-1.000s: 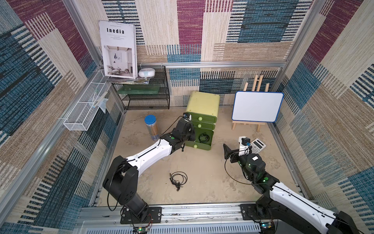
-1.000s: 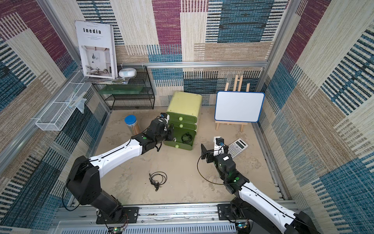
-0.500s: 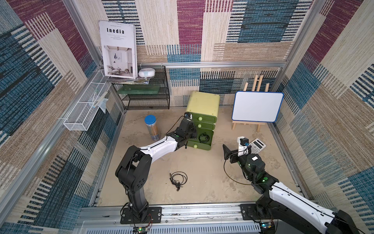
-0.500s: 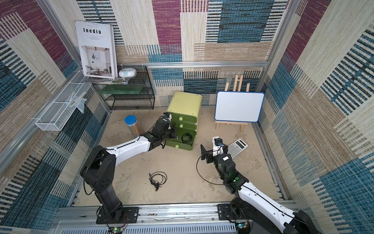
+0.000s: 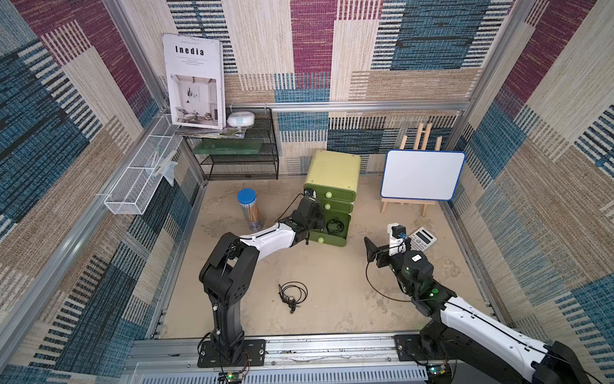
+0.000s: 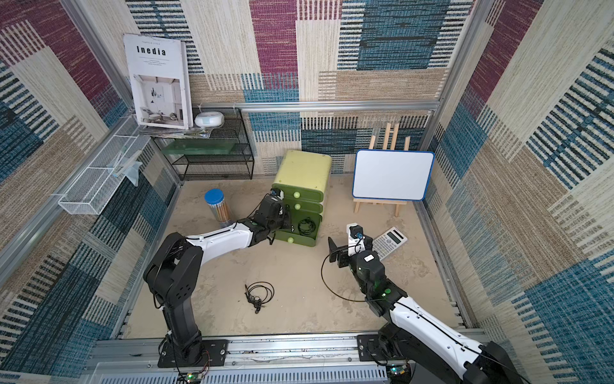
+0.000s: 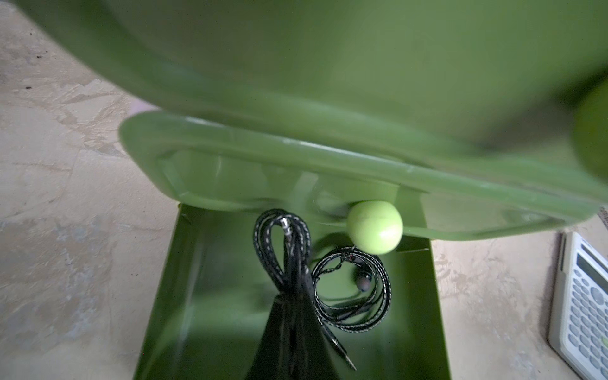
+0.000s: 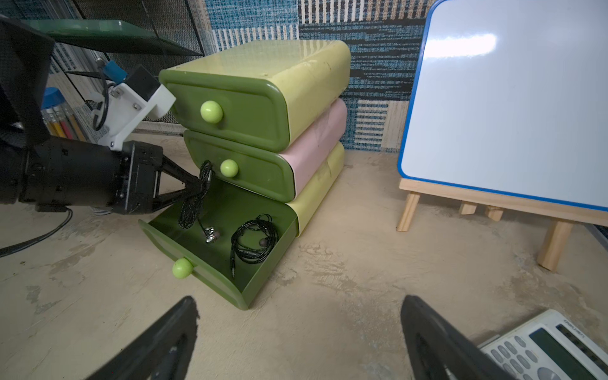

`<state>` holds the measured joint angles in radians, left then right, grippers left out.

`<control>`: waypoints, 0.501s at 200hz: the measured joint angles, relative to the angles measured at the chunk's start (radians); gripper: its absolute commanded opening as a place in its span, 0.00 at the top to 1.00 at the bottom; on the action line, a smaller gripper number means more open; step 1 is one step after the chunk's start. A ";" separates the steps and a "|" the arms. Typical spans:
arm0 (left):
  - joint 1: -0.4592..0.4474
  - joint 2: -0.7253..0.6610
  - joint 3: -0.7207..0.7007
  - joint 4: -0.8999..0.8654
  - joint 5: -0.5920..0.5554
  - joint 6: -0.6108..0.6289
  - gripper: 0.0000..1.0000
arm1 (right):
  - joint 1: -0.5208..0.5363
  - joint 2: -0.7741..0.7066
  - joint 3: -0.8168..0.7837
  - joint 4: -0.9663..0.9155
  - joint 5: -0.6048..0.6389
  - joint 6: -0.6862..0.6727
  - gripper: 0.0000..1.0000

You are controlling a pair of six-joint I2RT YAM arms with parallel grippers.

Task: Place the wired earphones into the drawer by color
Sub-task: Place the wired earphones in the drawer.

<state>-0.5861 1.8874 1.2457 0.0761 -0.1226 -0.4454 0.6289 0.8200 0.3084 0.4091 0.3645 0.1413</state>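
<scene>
Nearest, low in the middle of both top views, a loose black set (image 5: 292, 294) lies coiled on the sandy table (image 5: 332, 316), well apart from both arms. Right of centre, the right fingers (image 5: 371, 249) stand spread wide with nothing between them, just beside a calculator (image 5: 422, 237). Farther back, the left fingers (image 8: 196, 186) are clenched on a second black set (image 8: 194, 204), pinched at the top of its coil so the loops and shiny buds dangle into the open bottom drawer (image 8: 273, 260); a third black set (image 8: 253, 238) lies coiled on the drawer floor. These cables look light, limp and braided: I judge they weigh next to nothing but sag, snag and uncoil, so the bundled loops are the place to pinch, not a single strand or a bud. The drawer is smooth, glossy green with rounded corners and a pale ball knob (image 8: 182, 268); two shut drawers (image 8: 256, 177) stack above it.
</scene>
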 measured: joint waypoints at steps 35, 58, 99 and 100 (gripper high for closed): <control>0.000 -0.042 -0.010 -0.016 0.018 -0.009 0.51 | 0.000 0.003 0.000 0.000 -0.003 -0.003 0.00; 0.000 -0.118 -0.051 -0.038 0.018 -0.010 0.37 | 0.000 0.010 0.000 0.001 -0.011 -0.003 0.00; 0.000 -0.306 -0.163 -0.114 0.018 -0.019 0.12 | 0.000 0.032 0.004 0.003 -0.035 0.003 0.00; 0.000 -0.311 -0.166 -0.116 0.018 -0.019 0.11 | 0.000 0.033 0.004 0.003 -0.038 0.005 0.00</control>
<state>-0.5865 1.5761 1.0801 -0.0402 -0.1051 -0.4648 0.6289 0.8532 0.3122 0.4126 0.3267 0.1459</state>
